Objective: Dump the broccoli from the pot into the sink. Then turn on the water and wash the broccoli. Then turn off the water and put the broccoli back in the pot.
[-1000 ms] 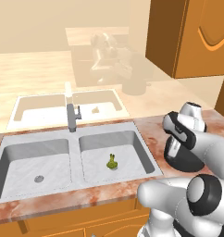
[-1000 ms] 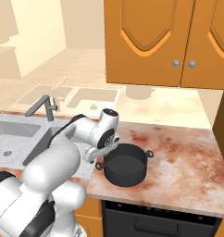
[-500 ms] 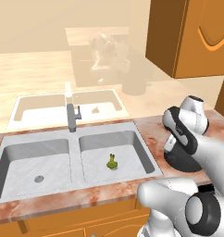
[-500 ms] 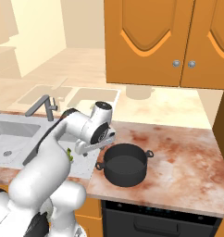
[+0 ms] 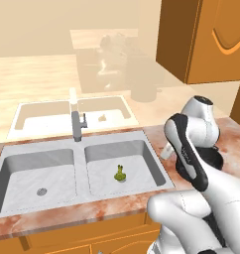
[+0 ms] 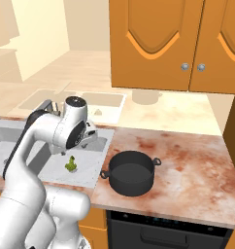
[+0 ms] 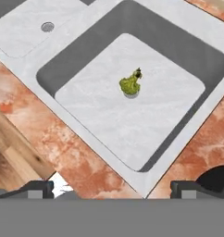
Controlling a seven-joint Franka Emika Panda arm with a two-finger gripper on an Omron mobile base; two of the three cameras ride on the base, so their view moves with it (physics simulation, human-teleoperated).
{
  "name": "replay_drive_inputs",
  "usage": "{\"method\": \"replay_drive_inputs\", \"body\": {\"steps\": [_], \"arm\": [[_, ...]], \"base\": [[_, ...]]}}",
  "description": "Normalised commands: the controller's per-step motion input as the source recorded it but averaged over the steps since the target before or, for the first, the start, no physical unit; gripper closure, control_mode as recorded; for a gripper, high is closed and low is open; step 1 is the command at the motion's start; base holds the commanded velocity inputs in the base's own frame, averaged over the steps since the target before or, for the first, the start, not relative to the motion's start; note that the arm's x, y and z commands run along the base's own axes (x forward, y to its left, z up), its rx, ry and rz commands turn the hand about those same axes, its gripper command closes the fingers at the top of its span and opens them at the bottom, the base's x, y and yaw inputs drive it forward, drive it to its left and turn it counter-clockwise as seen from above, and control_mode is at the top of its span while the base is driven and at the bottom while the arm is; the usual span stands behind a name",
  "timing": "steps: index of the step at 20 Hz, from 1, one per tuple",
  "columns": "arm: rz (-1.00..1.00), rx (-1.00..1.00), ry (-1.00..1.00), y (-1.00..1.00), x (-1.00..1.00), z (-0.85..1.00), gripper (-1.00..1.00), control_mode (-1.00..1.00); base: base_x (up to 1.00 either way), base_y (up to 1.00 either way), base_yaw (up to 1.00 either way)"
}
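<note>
So broccoli (image 5: 120, 173) sits over the drain of the right basin of the sink (image 5: 67, 155), loose, nothing touching it; from the hand camera it's ahead of and well below the gripper (image 7: 113, 187), roughly centred between the fingertips (image 7: 37, 189). Pot (image 6: 132, 172) is upright on the counter (image 6: 187, 160) just beside the sink, off to the gripper's side, and looks empty (interior dark, can't rule out more)

Change over the last second: arm has swung off the pot and across toward the sink, hand now above the counter edge at the basin's rim; broccoli and pot haven't moved. Reads as dump step done, next target likely the faucet (image 5: 77, 124), which stands beyond the basin divider, well apart from the hand. No water stream visible yet

Gripper holds nothing, tips spread wide

Brands/labels/writing: none readable anywhere, cabinets (image 6: 158, 44) and oven front (image 6: 163, 232) are plain
</note>
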Motion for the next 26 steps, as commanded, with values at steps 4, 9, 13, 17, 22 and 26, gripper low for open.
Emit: {"method": "replay_drive_inputs", "body": {"steps": [4,9,13,17,22,26], "arm": [[0.0,0.02,-0.09,0.82,-0.03,0.23,-1.0,-1.0],[0.0,0.05,-0.03,0.53,0.41,0.29,-1.0,-1.0],[0.0,0.06,0.0,0.47,0.62,0.26,-1.0,-1.0],[-0.02,0.08,0.0,0.4,0.55,0.28,-1.0,-1.0],[-0.04,0.08,0.0,0.35,0.35,0.3,-1.0,-1.0],[-0.08,0.05,0.0,0.38,0.18,0.3,-1.0,-1.0]], "base": [[0.0,0.0,0.0],[0.0,0.0,0.0],[0.0,0.0,0.0],[0.0,0.0,0.0],[0.0,0.0,0.0],[0.0,0.0,0.0]]}}
